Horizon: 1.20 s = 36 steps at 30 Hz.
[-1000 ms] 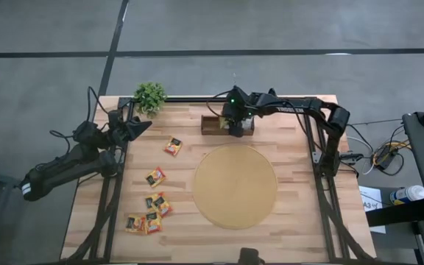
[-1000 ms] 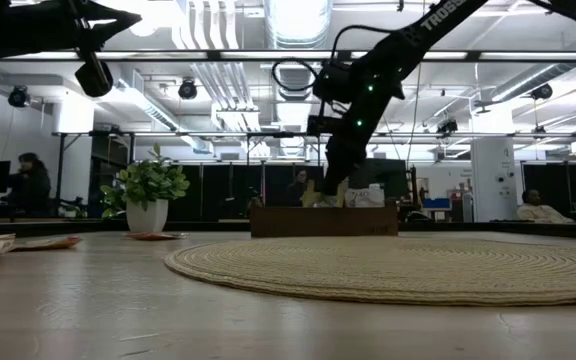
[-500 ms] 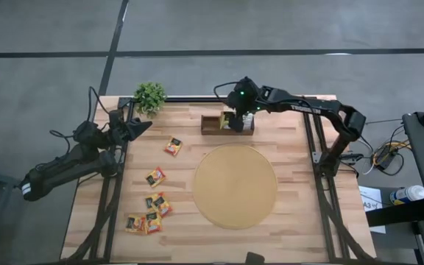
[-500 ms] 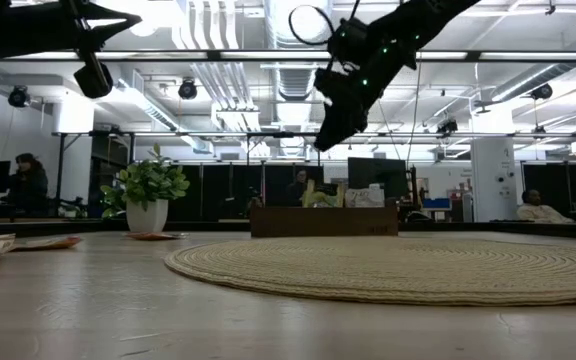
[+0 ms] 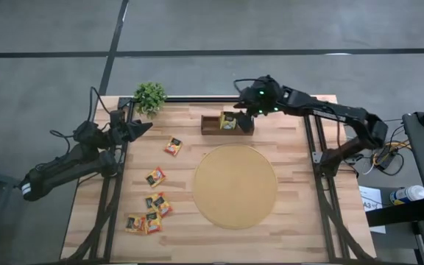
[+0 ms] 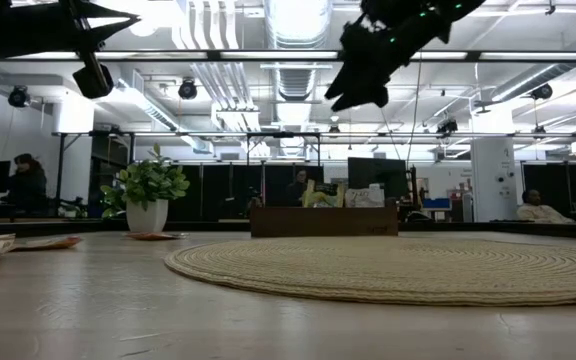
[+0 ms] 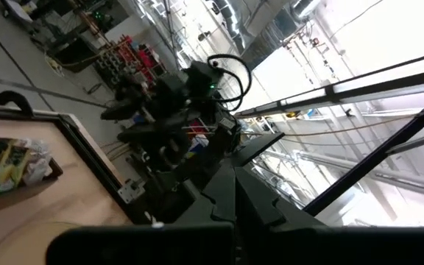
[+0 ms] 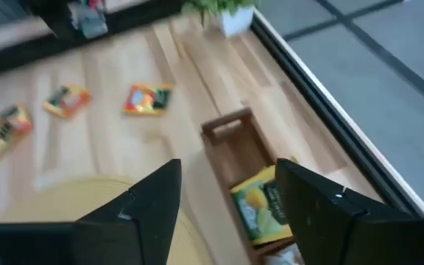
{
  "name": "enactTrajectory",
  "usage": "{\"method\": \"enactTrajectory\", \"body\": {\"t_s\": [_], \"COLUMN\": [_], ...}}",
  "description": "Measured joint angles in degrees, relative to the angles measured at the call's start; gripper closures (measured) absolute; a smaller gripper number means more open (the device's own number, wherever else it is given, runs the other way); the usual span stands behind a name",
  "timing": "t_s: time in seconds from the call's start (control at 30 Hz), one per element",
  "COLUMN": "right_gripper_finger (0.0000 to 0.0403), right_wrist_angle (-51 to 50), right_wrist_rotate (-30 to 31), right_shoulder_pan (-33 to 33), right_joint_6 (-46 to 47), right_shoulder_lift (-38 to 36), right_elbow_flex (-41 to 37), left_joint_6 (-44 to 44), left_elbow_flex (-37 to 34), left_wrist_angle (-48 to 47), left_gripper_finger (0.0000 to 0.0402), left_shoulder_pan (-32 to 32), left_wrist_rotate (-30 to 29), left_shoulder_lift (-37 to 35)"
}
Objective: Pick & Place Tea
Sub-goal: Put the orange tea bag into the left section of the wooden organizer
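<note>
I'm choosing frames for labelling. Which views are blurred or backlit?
Right wrist view: soft all over, though the yellow-green tea sachet in the wooden tray still reads. Low view: bright ceiling lights turn the right gripper into a silhouette. Left wrist view: glare at one side. High view: evenly lit.

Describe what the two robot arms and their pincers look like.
Both arms are dark with black cables looped along them. The right arm carries white lettering and a green light near its wrist. The right pincer has two broad, dark, angular fingers. The left arm has a white patch near its base.
</note>
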Motion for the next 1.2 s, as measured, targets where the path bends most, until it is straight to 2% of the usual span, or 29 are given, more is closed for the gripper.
{"method": "enactTrajectory", "body": {"t_s": [0.2,0.5,0.7,1.0,1.2], "right_gripper_finger": [0.0222,0.0317,0.0384,0.0394,0.0394], "right_wrist_angle": [8.4,19.9,22.7,28.2,40.9], "right_wrist_rotate": [-0.7,-1.6,-2.0,-1.2,0.4], "right_shoulder_pan": [0.5,1.2,5.1,12.6,16.5], "right_joint_6": [5.7,17.0,17.6,18.7,19.2], "right_shoulder_lift": [-9.7,-24.9,-33.0,-40.9,-46.1], "right_elbow_flex": [-9.3,-24.7,-29.7,-36.1,-43.7], "left_joint_6": [-0.1,-1.2,-2.5,-2.9,-1.3], "left_elbow_flex": [0.0,0.0,0.0,0.0,0.0], "left_wrist_angle": [0.0,0.2,0.2,0.7,1.2], "left_gripper_finger": [0.0401,0.0401,0.0401,0.0401,0.0401], "left_shoulder_pan": [0.0,0.0,0.0,0.0,0.0], "left_wrist_rotate": [0.1,0.1,0.1,0.1,2.3], "left_shoulder_lift": [0.0,0.0,0.0,0.0,0.0]}}
